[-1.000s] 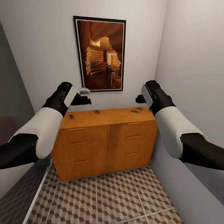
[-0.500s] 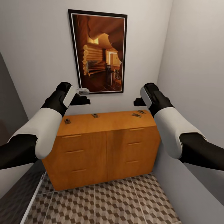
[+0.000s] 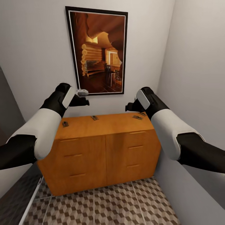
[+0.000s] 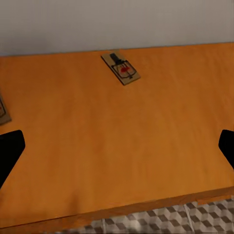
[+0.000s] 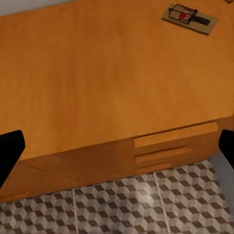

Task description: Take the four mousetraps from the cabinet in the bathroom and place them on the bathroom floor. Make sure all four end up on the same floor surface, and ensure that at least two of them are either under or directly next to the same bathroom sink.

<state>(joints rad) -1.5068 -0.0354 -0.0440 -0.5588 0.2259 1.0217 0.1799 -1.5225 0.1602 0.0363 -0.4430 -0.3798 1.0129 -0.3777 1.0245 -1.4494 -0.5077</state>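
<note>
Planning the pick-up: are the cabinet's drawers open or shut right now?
Shut. In the head view every drawer front of the cabinet sits flush, none pulled out. The mousetraps lie on its top, not inside.

A narrow alcove is closed in by plain pale grey walls (image 3: 37,47) at 12 o'clock and at 3 o'clock (image 3: 197,72). At 12 o'clock a tall black-framed picture (image 3: 97,51) of a warm-lit log cabin interior hangs on the back wall. Below it stands a low orange-brown wooden chest (image 3: 103,150) with slim bar handles. At 6 o'clock the floor (image 3: 103,206) has brown, beige and grey cube-patterned tiles. At 8 o'clock a darker floor strip (image 3: 12,206) lies beside a pale edge. Light is soft and even.
</note>
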